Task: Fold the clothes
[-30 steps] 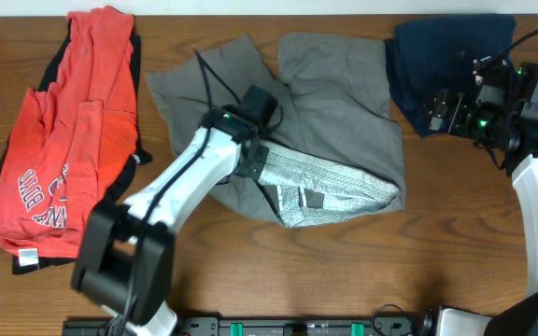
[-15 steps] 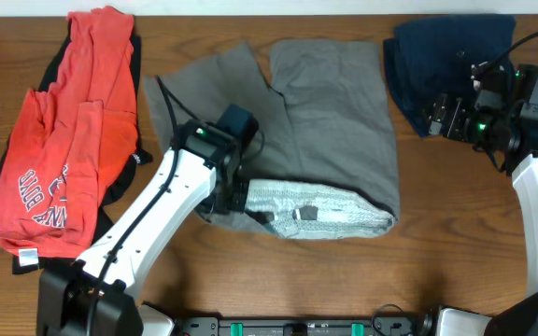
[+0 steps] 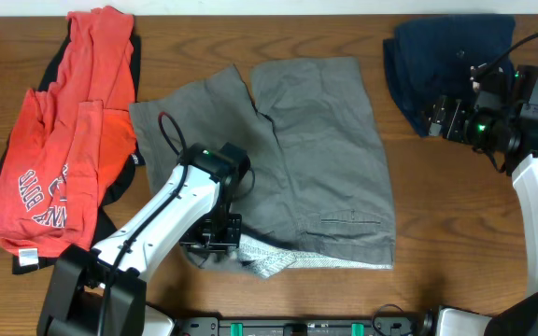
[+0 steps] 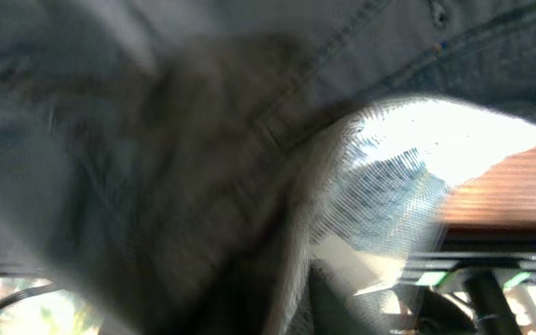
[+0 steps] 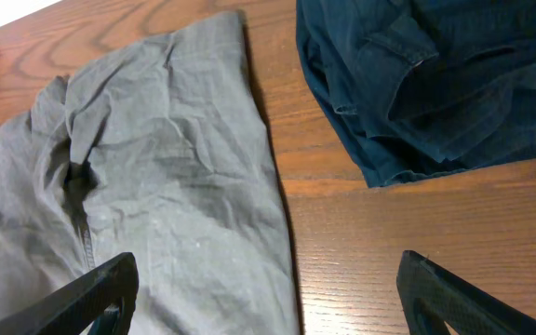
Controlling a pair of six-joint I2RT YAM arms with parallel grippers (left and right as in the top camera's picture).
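Grey shorts (image 3: 316, 159) lie spread in the middle of the table, legs pointing to the far side. Their waistband sits at the front, with white pocket lining (image 3: 269, 261) showing at the front left corner. My left gripper (image 3: 218, 238) is at that corner, opening to let go of the waistband. Blurred grey cloth (image 4: 203, 140) and white lining (image 4: 408, 177) fill the left wrist view and hide the fingers. My right gripper (image 3: 437, 117) hovers open and empty at the far right. In the right wrist view its fingers (image 5: 268, 298) straddle the right edge of the shorts (image 5: 175, 205).
A navy garment (image 3: 446, 47) lies crumpled at the back right, also in the right wrist view (image 5: 454, 84). A red printed shirt (image 3: 63, 159) lies on a black garment (image 3: 120, 182) at the left. Bare wood (image 3: 474, 233) shows at the front right.
My left gripper pulled the folded-over waistband toward the front and left. The shorts opened out flat and slid left. The right arm has not moved.
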